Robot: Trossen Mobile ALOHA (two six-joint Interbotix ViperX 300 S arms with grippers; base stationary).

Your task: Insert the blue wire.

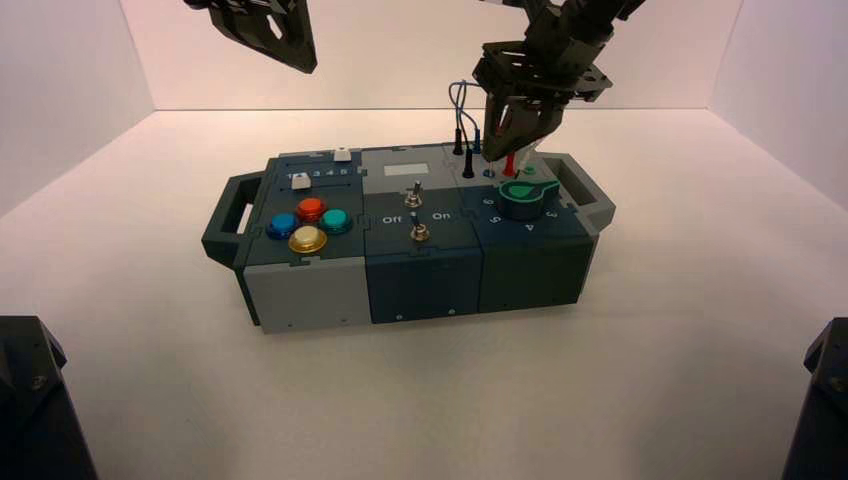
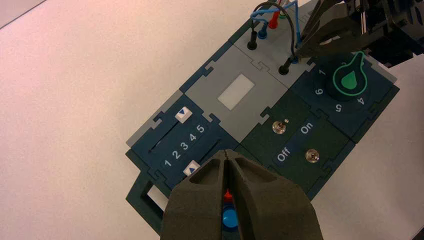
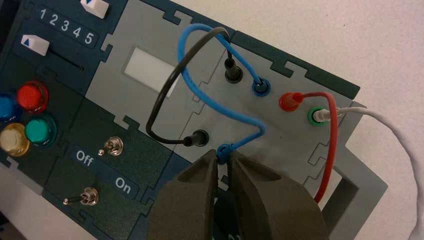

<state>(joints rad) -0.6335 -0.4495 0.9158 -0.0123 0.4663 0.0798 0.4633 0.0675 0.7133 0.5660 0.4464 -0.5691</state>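
The blue wire (image 3: 240, 118) loops over the grey socket panel (image 3: 280, 145) at the box's back right. One end sits in a blue socket (image 3: 261, 88). Its other blue plug (image 3: 223, 149) is pinched between the fingertips of my right gripper (image 3: 223, 156), which is shut on it just beside a black plug (image 3: 199, 138). In the high view the right gripper (image 1: 507, 140) points down at the panel, with the blue wire (image 1: 456, 100) arching behind it. My left gripper (image 2: 227, 153) hangs shut and empty above the box's left side, seen high up (image 1: 300, 60).
A black lead (image 3: 161, 97) crosses the blue loop. A red lead (image 3: 330, 150) and a white wire (image 3: 390, 125) in a green socket lie close by. A green knob (image 1: 525, 195), two toggle switches (image 1: 418, 210), coloured buttons (image 1: 308, 222) and sliders top the box (image 1: 420, 280).
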